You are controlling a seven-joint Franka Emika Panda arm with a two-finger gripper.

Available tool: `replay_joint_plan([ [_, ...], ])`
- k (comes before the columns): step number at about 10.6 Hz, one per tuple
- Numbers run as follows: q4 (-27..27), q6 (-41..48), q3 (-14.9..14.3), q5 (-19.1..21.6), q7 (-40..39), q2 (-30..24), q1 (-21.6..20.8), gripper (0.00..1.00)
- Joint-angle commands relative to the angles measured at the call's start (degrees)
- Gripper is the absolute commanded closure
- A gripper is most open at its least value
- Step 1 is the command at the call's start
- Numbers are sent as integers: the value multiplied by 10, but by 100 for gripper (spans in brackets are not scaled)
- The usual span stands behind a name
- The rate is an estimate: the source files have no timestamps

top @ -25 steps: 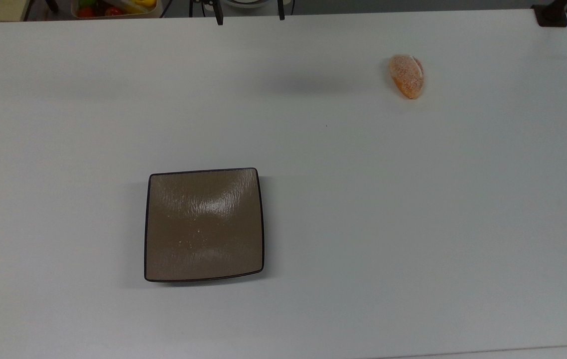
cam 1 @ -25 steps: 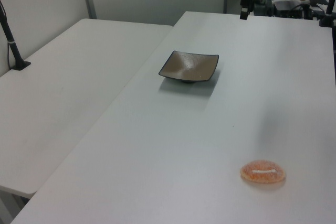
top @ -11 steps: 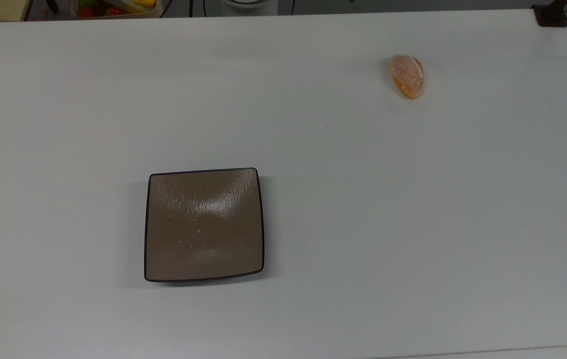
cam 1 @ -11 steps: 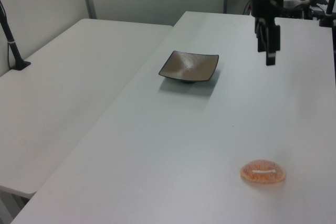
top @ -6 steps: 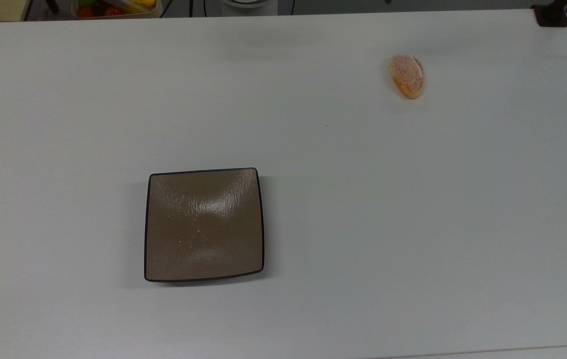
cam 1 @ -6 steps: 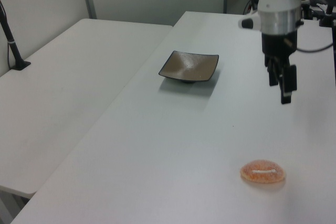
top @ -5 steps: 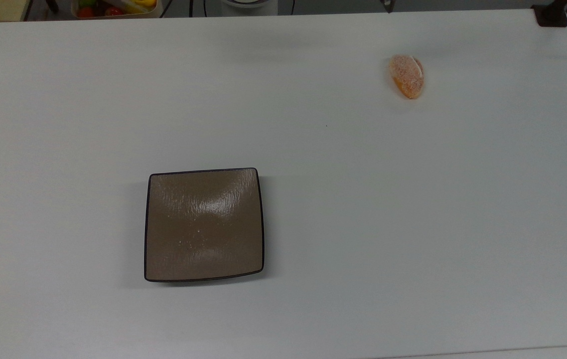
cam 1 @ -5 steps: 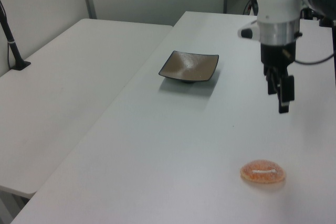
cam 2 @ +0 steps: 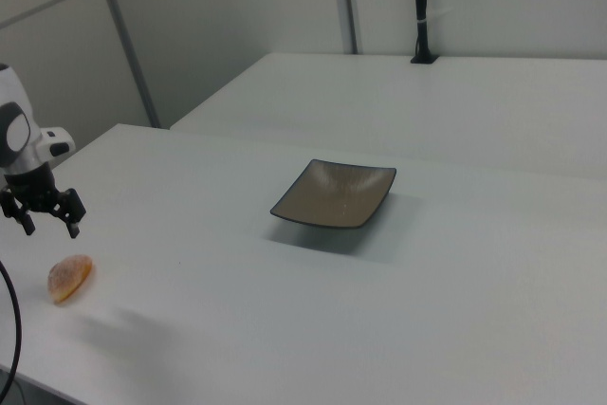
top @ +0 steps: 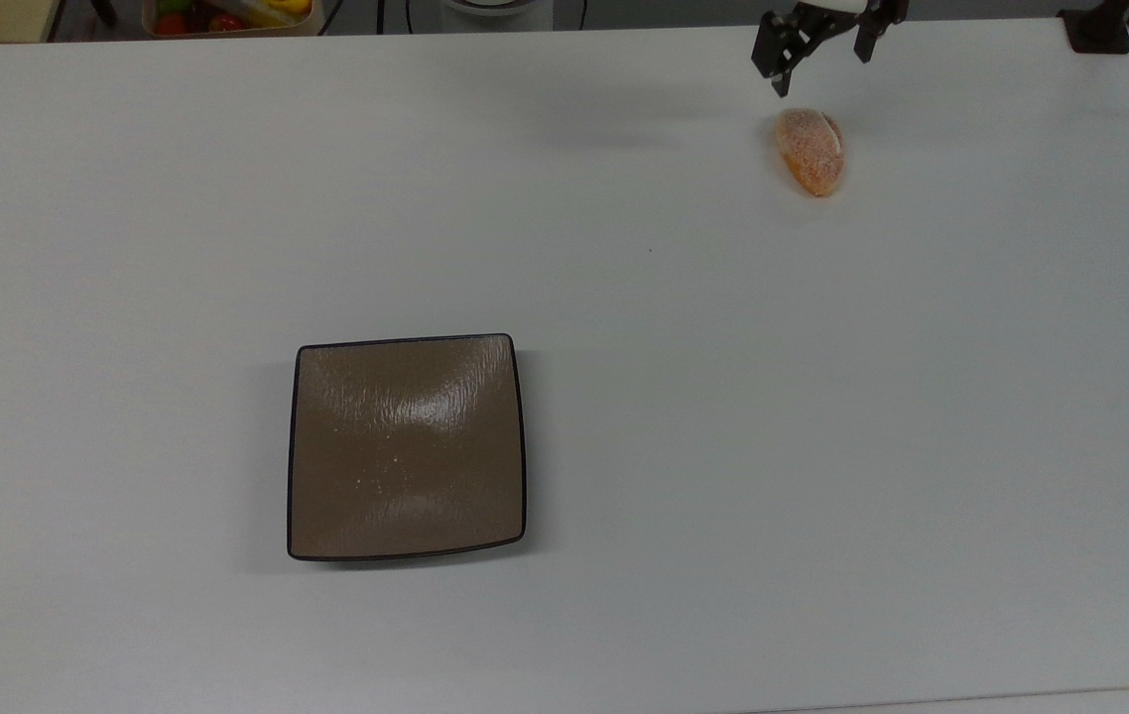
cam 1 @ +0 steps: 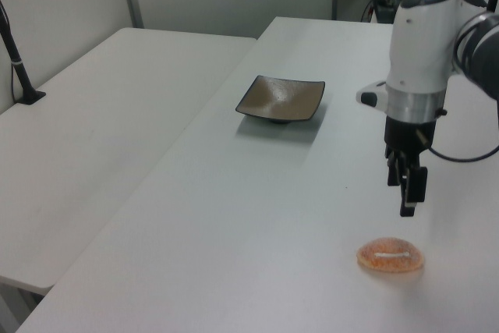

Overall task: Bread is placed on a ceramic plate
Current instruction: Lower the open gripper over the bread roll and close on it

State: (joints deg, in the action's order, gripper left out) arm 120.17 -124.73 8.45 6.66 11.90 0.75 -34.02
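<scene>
The bread, a small orange-tan speckled roll, lies on the white table toward the top view's upper right. My gripper hangs open just beyond it, with nothing between its fingers. In the left view the gripper points down, a little above and behind the bread. The right view has the gripper with fingers spread above the bread. The square brown ceramic plate sits bare, far from the bread in the top view's lower left; it is the plate and the plate.
A tub of coloured fruit stands past the table's far edge in the top view. A black clamp sits at the top view's upper right corner. A second white table with a black post adjoins in the left view.
The gripper has travelled from beyond the plate toward the bread and dropped lower, coming into the top view. Bread and plate have not moved.
</scene>
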Motion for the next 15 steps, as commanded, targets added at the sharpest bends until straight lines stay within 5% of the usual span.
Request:
replay_joint_plan([
  [1,17,-60,9,10,22,33,-3,0],
  [7,17,-120,22,-13,61,99,-11,0],
  [10,15,-129,25,-87,144,123,-19,0],
  [12,14,-128,26,-94,148,131,-19,1],
  [15,12,-128,27,-93,148,131,-17,37],
])
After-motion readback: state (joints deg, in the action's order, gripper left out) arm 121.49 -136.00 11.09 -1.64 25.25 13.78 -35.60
